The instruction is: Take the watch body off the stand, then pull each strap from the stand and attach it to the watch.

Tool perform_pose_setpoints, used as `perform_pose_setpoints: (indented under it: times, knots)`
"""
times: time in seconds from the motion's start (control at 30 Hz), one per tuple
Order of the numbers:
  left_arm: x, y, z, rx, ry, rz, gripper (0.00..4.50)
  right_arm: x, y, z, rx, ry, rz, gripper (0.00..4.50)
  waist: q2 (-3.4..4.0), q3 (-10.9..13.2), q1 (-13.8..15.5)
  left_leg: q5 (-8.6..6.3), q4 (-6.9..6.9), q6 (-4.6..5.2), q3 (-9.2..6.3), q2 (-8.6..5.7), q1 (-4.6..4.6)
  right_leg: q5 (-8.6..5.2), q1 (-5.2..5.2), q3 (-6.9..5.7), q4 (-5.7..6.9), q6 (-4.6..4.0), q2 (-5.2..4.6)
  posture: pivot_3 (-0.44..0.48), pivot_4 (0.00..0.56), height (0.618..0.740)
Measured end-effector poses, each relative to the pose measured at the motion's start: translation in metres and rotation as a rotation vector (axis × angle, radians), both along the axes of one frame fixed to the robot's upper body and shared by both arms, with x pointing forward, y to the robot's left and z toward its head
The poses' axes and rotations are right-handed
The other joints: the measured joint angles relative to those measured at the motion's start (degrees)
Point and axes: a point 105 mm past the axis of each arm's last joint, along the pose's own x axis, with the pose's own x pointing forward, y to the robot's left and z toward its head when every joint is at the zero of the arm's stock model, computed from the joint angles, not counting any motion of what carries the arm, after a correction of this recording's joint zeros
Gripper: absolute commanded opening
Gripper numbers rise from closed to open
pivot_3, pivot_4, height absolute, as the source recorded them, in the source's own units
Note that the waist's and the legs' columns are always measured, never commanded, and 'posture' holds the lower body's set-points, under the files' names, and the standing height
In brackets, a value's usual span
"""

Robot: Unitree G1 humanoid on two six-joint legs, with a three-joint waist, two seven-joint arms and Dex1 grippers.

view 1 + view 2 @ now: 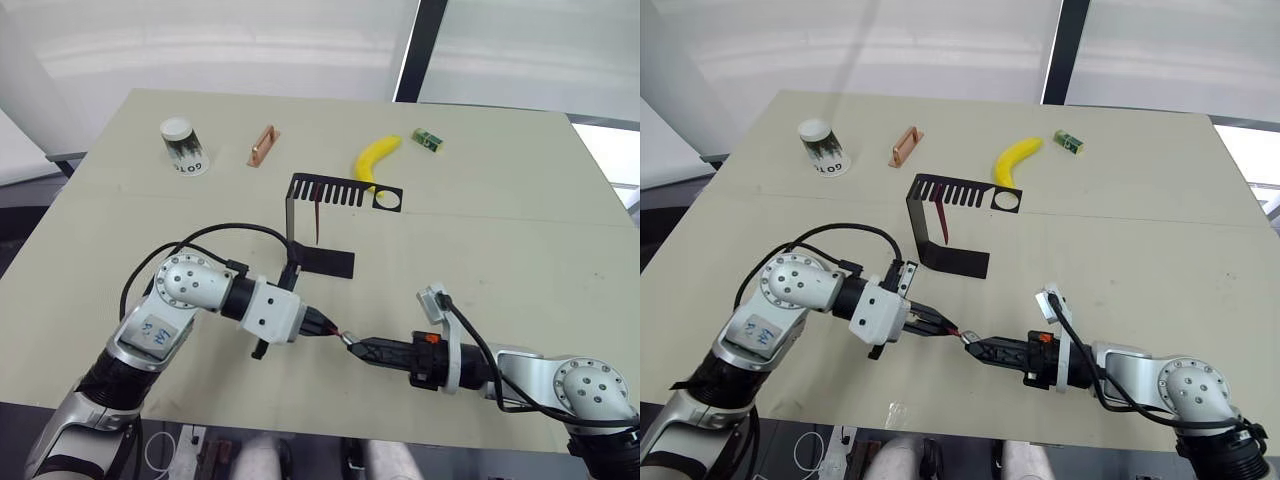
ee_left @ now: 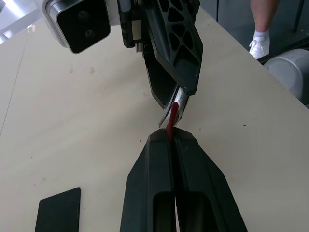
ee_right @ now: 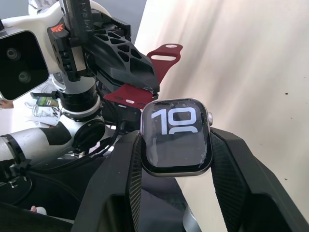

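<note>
Strap [image 3: 130, 95] meeting watch [image 3: 176, 135], left fingers [image 2: 170, 140] pinching strap, right fingers [image 3: 176, 145] clamping watch.
Slide strap straight into the watch's slot; second strap [image 1: 317, 215] hangs on stand [image 1: 315, 225].

Table [image 1: 520, 230]: pale beige top. On it: black stand [image 1: 322, 225] near the middle (flat base down); beyond it, a banana [image 1: 374, 157], small green box [image 1: 428, 140], copper-coloured handle [image 1: 262, 146], white-capped cup [image 1: 183, 147] at far left.
</note>
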Motion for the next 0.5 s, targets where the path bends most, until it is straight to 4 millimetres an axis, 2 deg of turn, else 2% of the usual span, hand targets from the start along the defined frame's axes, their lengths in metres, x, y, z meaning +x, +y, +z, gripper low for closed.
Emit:
perform_pose_setpoints:
  times: [0.5]
  knots:
    - [0.0024,-0.0029,-0.0030,0.017,-0.052,0.003,0.00,0.0029,-0.0021,-0.0033,-0.006,0.029,-0.022,1.52,0.00,0.0,0.0,0.00,0.00,0.00,0.00,0.00,0.00,0.00,0.00,0.00,0.00,0.00,0.00,0.000,0.150,0.725]
